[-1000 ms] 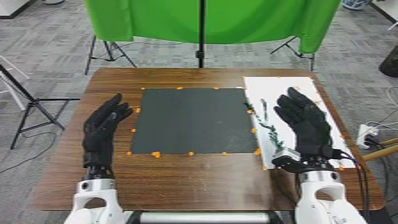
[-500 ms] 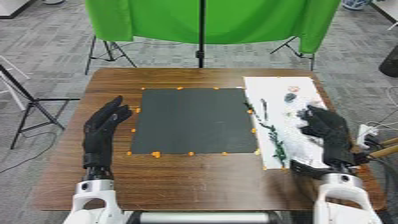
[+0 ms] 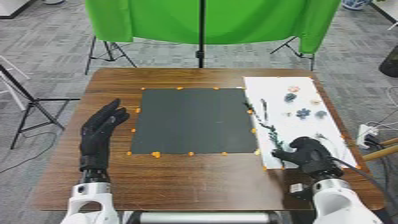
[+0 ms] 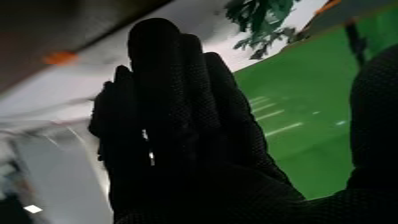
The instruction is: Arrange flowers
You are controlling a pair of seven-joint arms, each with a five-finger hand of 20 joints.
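R hand [image 3: 311,156]: fingers [image 4: 160,75] straight, pressed tog. side by side, thumb [image 4: 378,115] well apart. Over near end of white sheet [image 3: 266,84], R side of table. Leafy green sprig [image 3: 273,136] just beside fingertips in head view; contact, can't tell. Wrist view: foliage beyond tips.

Sprig lies lengthwise nr sheet's L edge; dark stem [image 3: 264,106] farther up, same side. Flower heads on sheet past R hand: pinkish one [image 3: 294,89] far end, dk gray-blue one [image 3: 290,97] just nearer, two bluish [image 3: 303,113] [image 3: 321,114] abt mid-sheet, side by side.

Dk mat [image 3: 194,120] mid-table, L of sheet, orange dabs [image 3: 156,154] round edges. L hand [image 3: 96,132] over table [image 3: 195,182], L of mat, fingers straight; spacing, can't tell. Green cloth [image 3: 213,22] beyond table.
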